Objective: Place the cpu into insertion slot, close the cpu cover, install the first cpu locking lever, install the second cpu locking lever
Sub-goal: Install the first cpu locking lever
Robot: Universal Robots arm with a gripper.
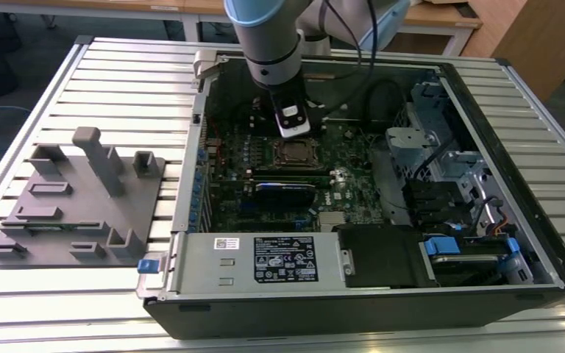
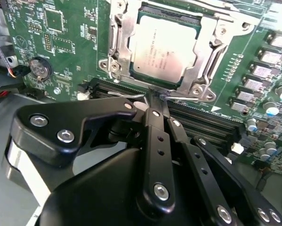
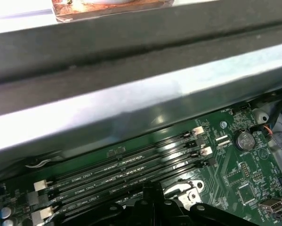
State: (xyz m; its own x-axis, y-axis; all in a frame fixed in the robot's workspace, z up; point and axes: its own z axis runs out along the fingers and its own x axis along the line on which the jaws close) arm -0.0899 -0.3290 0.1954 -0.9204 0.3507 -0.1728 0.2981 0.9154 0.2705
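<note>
Exterior view: the arm reaches down into the open computer case [image 1: 361,312]. The gripper [image 1: 296,132] hangs just above the motherboard [image 1: 232,200]. The insertion slot [image 1: 293,153] sits directly beside the tip, on the side towards the camera, and almost touches it. The finger gap is not readable from here.

Second wrist view: the cpu [image 2: 164,49] lies flat in the slot with its pale top facing up. The cpu cover [image 2: 123,40] is down around it, framing the chip through its window. The gripper [image 2: 157,97] has its fingers pinched together with nothing seen between them. The tip is at the middle of the socket's near edge, so the chip lies straight ahead of the fingers. A thin metal rod [image 2: 183,98] runs along that same edge, crosswise to the fingers and right at the tip. It is probably a locking lever, and I can't tell whether it is touching the tip. The memory slots [image 2: 197,120] run parallel to it, just behind the tip.

First wrist view: the gripper [image 3: 152,192] shows as a dark tip over the memory slots [image 3: 122,169]. A silvery socket corner [image 3: 190,190] lies just beside it, and the grey case wall [image 3: 131,99] stands beyond.
</note>
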